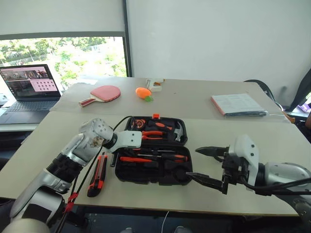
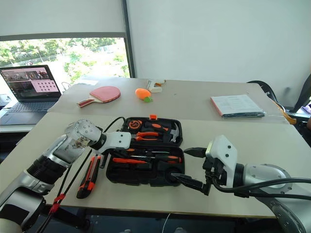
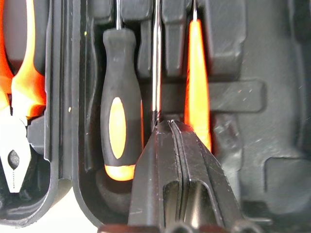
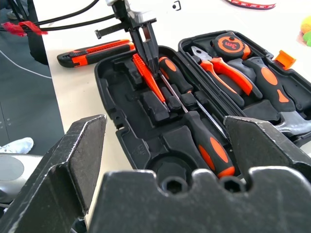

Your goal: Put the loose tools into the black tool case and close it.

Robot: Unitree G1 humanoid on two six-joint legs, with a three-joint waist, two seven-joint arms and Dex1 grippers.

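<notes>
1. The right end effector (image 1: 210, 167) hangs nearest, over the front of the desk (image 1: 272, 194) just off the case's right end. Its two fingers are spread wide around nothing, probably waiting clear of the other arm's work.
2. The utility knife (image 1: 97, 174) lies loose on the desk just left of the case, parallel to its short side. It is not yet stowed.
3. The black tool case (image 1: 150, 172) lies open near the desk's front edge, lid laid flat behind the base. In the base, two black-and-orange screwdrivers (image 4: 209, 145) sit nose to nose, and the slim orange screwdriver (image 4: 148, 77) lies alongside.
4. The left end effector (image 4: 148, 53) points steeply down into the base's left end, fingers pressed together. The tips are on or just beside a thin steel shaft (image 3: 156, 73) between the black handle and the orange screwdriver, apparently nudging it into its slot rather than gripping it.
5. The lid holds pliers (image 1: 153, 134), a hammer (image 1: 178, 131) and a tape measure (image 4: 230, 46).
6. No tape roll can be made out.
</notes>
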